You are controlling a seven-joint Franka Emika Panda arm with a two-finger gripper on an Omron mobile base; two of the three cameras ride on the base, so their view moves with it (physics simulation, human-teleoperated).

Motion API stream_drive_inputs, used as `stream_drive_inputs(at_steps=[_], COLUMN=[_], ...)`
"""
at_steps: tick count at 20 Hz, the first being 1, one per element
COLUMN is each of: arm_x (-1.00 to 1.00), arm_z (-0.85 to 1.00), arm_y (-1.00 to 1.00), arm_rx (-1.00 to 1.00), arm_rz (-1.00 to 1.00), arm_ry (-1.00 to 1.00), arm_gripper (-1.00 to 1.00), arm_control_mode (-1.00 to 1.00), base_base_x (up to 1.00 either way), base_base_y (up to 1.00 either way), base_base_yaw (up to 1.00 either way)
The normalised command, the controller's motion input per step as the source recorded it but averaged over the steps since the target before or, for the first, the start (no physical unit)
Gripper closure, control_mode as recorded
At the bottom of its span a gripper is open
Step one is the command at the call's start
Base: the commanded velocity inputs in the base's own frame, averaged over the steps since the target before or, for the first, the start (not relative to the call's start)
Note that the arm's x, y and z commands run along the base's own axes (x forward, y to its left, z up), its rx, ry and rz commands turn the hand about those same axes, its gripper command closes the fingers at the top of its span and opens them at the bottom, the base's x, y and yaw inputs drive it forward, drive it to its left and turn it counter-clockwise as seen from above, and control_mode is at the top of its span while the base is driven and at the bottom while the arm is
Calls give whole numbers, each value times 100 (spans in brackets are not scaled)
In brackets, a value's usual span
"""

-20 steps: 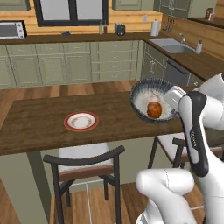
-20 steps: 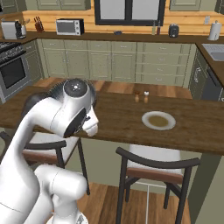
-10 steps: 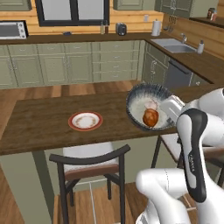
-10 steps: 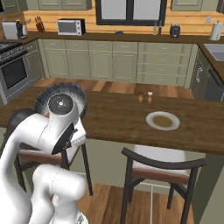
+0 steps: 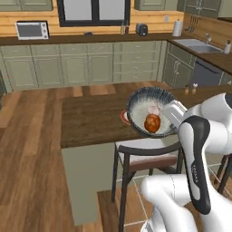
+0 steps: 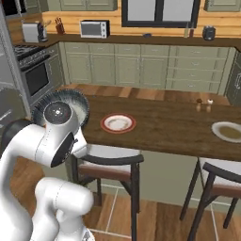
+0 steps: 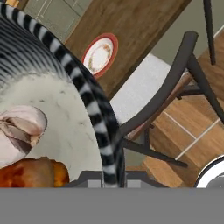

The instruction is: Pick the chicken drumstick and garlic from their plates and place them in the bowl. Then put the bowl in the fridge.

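Bowl [image 5: 149,108] being carried off the table, raised over its near edge above a chair [image 5: 145,156], rim pinched in closed jaws. Gripper [image 7: 107,177] clamping the striped rim at the side nearest the arm, probably so the contents are riding low and staying inside. Drumstick [image 5: 152,123] and garlic [image 5: 154,109] lying together inside, touching. Bowl tilting somewhat, open side facing the left base camera. Red-rimmed plate [image 6: 118,123] sitting bare near the table's near edge; second plate [image 6: 229,132] resting toward the table's far right end. Loading seemingly done; fridge leg remaining. Risk: tilt spilling the food.
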Motion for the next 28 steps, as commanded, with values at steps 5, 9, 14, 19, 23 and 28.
stream_drive_inputs(at_steps=[5, 9, 14, 19, 23, 28], arm_x=[0, 0, 0, 0, 0, 0], arm_z=[0, 0, 0, 0, 0, 0], arm_y=[0, 0, 0, 0, 0, 0], arm_rx=[0, 0, 0, 0, 0, 0], arm_rz=[0, 0, 0, 0, 0, 0], arm_ry=[0, 0, 0, 0, 0, 0], arm_gripper=[100, 100, 100, 100, 100, 100], arm_control_mode=[100, 100, 100, 100, 100, 100], base_base_x=[-11, 0, 2, 84, 100, 100], base_base_y=[100, 100, 100, 94, 39, -18], base_base_yaw=[0, 0, -1, -15, -22, -2])
